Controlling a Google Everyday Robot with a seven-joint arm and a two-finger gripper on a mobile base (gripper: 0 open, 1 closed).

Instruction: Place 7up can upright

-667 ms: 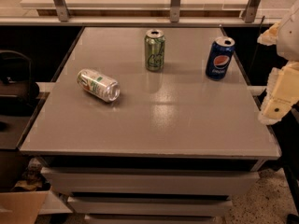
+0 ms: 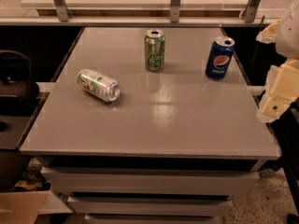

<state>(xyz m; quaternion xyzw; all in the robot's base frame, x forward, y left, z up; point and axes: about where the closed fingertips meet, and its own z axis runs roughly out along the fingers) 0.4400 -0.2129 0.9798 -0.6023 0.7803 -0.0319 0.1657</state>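
Observation:
The 7up can (image 2: 98,85) lies on its side on the left part of the grey table (image 2: 154,120), with its silver top pointing toward the front right. It is silver-white with green and small red marks. My gripper (image 2: 276,96) hangs at the right edge of the view, just past the table's right edge and far from the 7up can. It holds nothing that I can see.
An all-green can (image 2: 154,49) stands upright at the back middle. A blue Pepsi can (image 2: 219,58) stands upright at the back right, close to the gripper's side. A railing (image 2: 174,3) runs behind the table. A dark chair (image 2: 16,78) is at the left.

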